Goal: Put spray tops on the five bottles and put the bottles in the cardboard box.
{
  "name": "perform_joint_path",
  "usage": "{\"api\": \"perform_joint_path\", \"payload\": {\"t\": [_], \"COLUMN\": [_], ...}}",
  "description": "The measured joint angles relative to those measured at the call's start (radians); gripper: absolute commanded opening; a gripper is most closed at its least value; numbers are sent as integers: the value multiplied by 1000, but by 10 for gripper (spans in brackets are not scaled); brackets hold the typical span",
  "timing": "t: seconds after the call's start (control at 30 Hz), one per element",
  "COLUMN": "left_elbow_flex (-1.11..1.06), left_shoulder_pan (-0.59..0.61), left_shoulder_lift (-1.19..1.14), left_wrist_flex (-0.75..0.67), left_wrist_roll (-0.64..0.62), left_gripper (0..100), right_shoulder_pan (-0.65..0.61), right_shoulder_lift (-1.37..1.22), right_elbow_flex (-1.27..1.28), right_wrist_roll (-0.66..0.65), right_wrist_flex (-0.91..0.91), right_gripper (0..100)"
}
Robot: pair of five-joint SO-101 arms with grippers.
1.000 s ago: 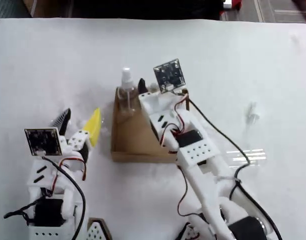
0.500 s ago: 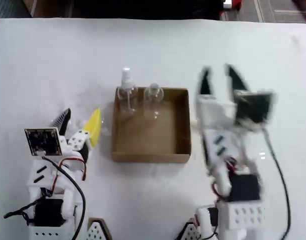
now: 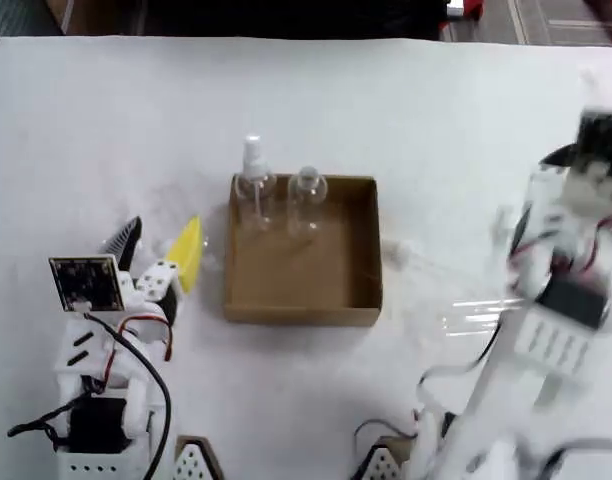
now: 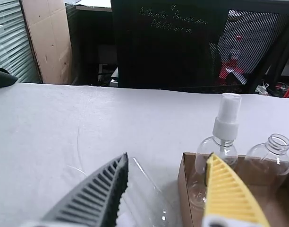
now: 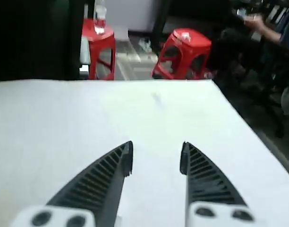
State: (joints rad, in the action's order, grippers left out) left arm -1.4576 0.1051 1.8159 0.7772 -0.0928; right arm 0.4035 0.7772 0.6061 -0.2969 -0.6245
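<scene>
Brown cardboard box (image 3: 301, 314) at the middle of the white tabletop (image 3: 106, 110). Along the box's far wall stand a clear plastic bottle with a white spray top (image 3: 253, 182), in the left corner, and beside it a clear plastic bottle with an open neck (image 3: 307, 192). My left fingers (image 3: 158, 243), one grey and one yellow, sit toward the near edge just left of the box, spread wide, holding nothing. My right fingers (image 5: 155, 158) hover near the right edge, parted and empty.
</scene>
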Motion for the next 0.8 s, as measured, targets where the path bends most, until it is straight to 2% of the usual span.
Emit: {"api": "perform_joint_path", "payload": {"t": [0.23, 0.43, 0.63, 0.8], "left_elbow_flex": [0, -31, -31, -31], "left_shoulder_pan": [0, -12, -12, -14], "left_shoulder_lift": [0, 0, 0, 0], "left_wrist_flex": [0, -6, -6, -6], "left_wrist_roll": [0, 0, 0, 0], "left_gripper": [249, 249, 249, 249], "right_shoulder_pan": [28, 29, 29, 28], "right_shoulder_lift": [-586, -1039, -1375, -1567], "right_elbow_flex": [-446, -833, -1149, -1355], "right_wrist_roll": [3, 68, 78, 78], "right_wrist_flex": [-292, -523, -707, -769], "right_gripper": [146, 146, 146, 146]}}
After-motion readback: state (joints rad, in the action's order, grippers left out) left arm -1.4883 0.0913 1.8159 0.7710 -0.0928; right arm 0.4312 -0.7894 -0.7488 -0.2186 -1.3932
